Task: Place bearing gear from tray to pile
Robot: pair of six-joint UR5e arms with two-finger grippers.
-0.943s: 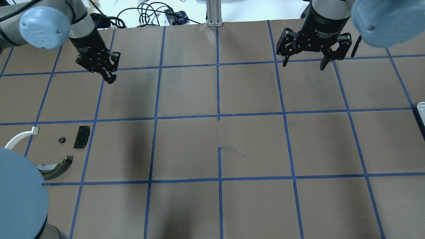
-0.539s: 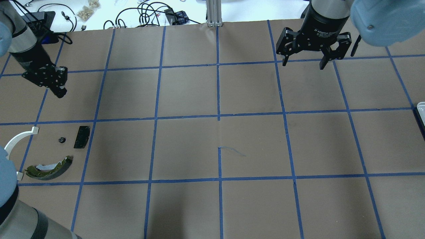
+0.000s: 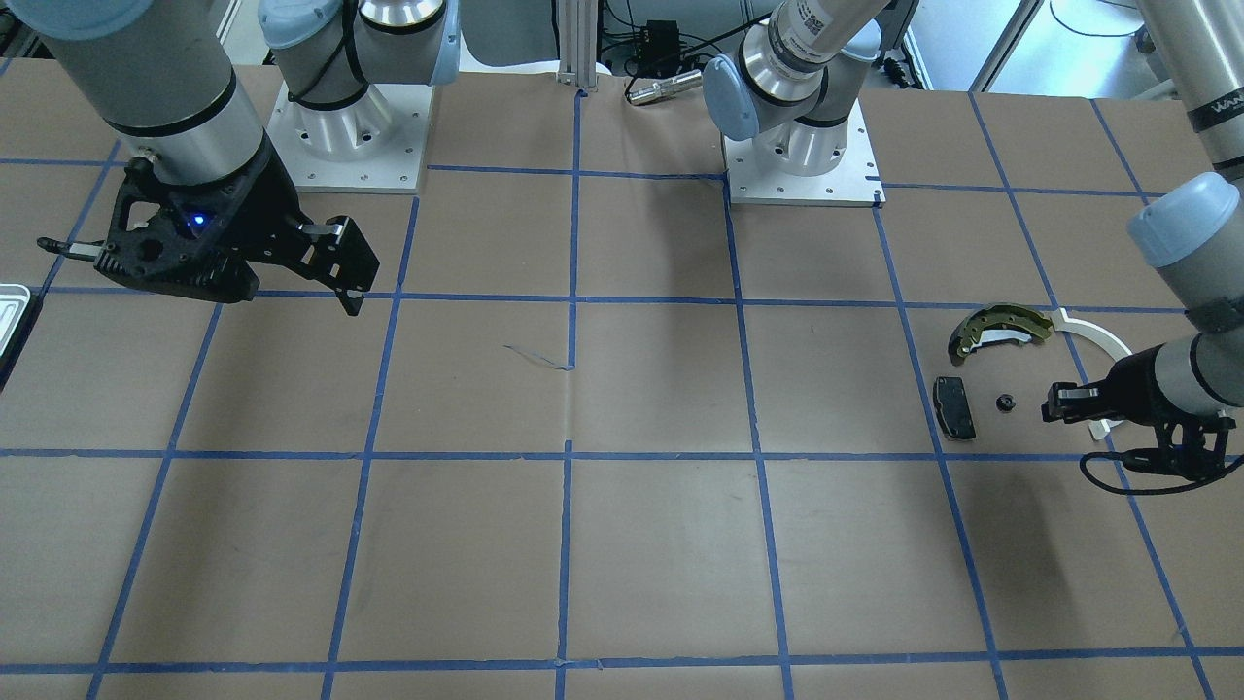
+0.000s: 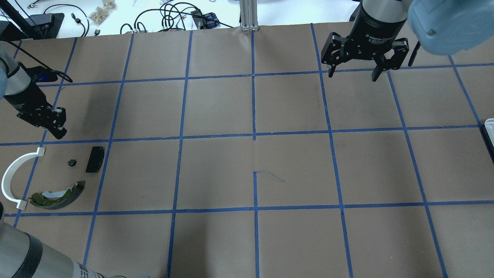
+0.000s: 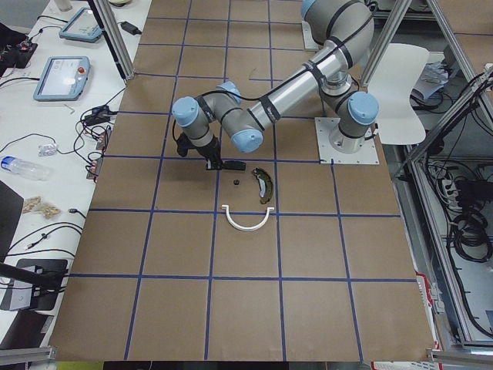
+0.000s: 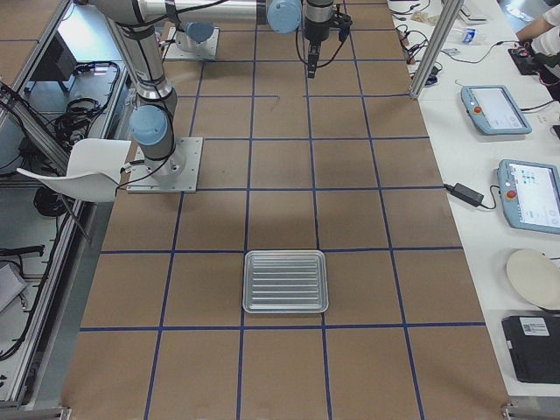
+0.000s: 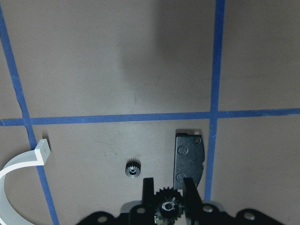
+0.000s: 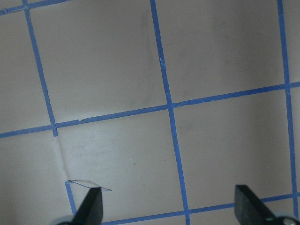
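Observation:
My left gripper [image 4: 58, 130] is shut on a small dark bearing gear [image 7: 168, 207], held between its fingertips just beyond the pile. The pile lies on the brown paper: an olive-gold brake shoe [image 4: 58, 195], a white plastic arc [image 4: 10, 177], a black pad [image 4: 94, 159] and another small gear [image 4: 71, 162]. In the left wrist view that gear [image 7: 133, 168] and the pad [image 7: 189, 159] lie just ahead of the fingers. The ribbed grey tray [image 6: 286, 281] stands empty at the table's far right end. My right gripper [image 4: 353, 75] is open and empty, high above the table.
Blue tape lines divide the brown table cover into squares. Cables and small items lie beyond the far edge [image 4: 170, 15]. The tray's rim shows at the right edge of the overhead view [image 4: 490, 127]. The arm bases [image 3: 797, 156] stand on the robot's side.
My left gripper has swung left and back toward the robot, from the far middle-left to just beyond the pile. The white arc is now uncovered. The right arm has not moved.

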